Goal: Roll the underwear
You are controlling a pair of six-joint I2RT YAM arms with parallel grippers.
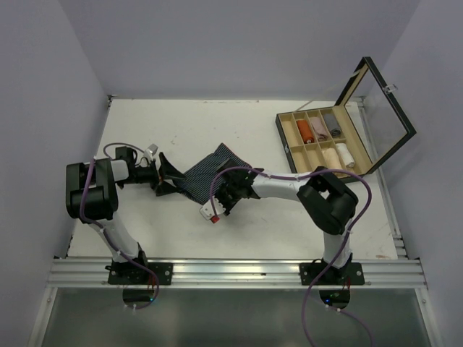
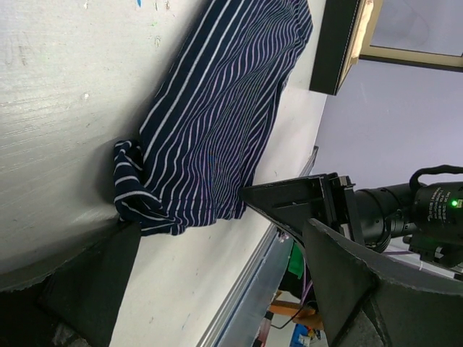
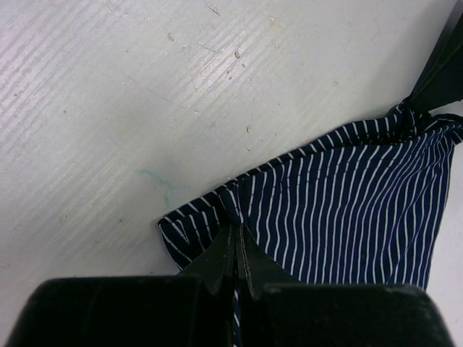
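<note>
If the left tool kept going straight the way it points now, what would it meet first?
The navy striped underwear: its bunched corner lies just ahead of the open left tool, between its fingers. Whether they touch is unclear.

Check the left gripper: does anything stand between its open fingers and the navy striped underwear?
Nothing visible does. The left gripper, jaws open, sits right at the bunched corner of the navy striped underwear; the right gripper is shut on another edge of it.

one striped garment (image 1: 208,171) — one box (image 1: 286,144)
</note>
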